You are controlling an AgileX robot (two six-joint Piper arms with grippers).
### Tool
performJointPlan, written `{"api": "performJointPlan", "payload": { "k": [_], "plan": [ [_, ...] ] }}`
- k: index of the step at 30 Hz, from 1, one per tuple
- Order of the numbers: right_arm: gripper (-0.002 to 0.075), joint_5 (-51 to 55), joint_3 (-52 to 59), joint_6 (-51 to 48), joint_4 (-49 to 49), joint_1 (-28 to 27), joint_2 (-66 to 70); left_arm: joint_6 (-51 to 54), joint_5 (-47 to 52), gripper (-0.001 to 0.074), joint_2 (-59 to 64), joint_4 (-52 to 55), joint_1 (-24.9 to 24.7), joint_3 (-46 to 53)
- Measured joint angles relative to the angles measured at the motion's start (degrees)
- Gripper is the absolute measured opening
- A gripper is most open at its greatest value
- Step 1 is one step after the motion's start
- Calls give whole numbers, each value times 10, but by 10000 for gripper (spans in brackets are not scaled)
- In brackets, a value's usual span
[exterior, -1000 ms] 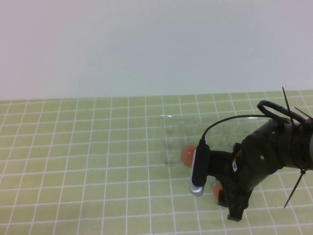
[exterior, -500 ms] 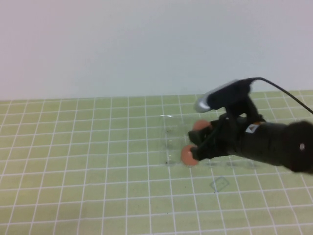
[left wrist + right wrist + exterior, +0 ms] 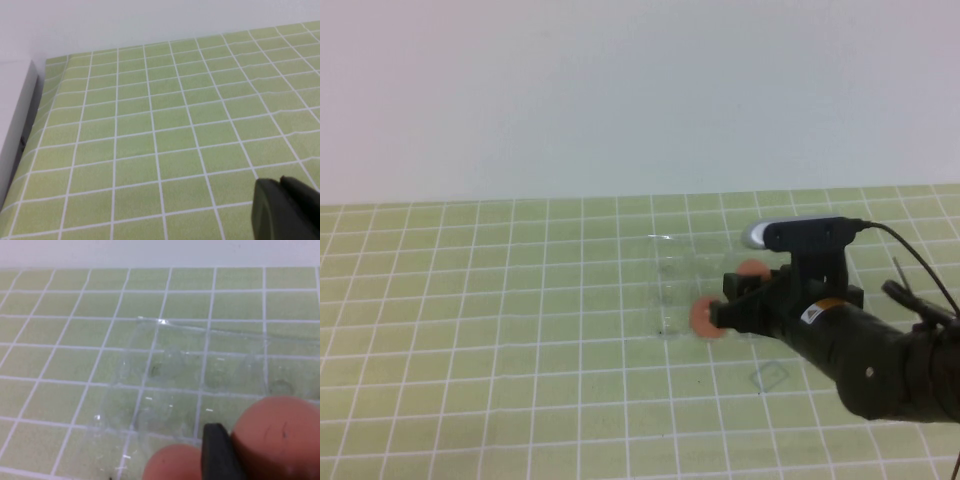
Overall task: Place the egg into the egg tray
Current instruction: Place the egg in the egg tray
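High view: egg [image 3: 752,270] behind right gripper [image 3: 744,292]

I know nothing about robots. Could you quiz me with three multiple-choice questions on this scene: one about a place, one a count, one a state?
1. Where is the flat clear plastic egg tray?
A) under the right gripper
B) beside the left gripper
C) against the wall

2. How many small orange-brown eggs show?
A) one
B) two
C) four

3. What state is the egg at the right gripper in?
A) cracked open
B) lying on the bare mat
C) whole, held at the fingers

Answers:
1. A: the right gripper hangs over the tray, while the left gripper's camera shows only bare green grid mat.
2. B: the egg and the twin egg at the tray's near edge.
3. C: it sits unbroken against a dark finger, above the tray.
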Motion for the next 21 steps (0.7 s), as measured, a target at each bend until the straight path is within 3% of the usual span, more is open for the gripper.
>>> {"api": "performJointPlan", "payload": {
  "k": [21],
  "plan": [
    [372,-75,1,3,-20,22,44,0,0,0,0,0,0,0]
  ]
}}
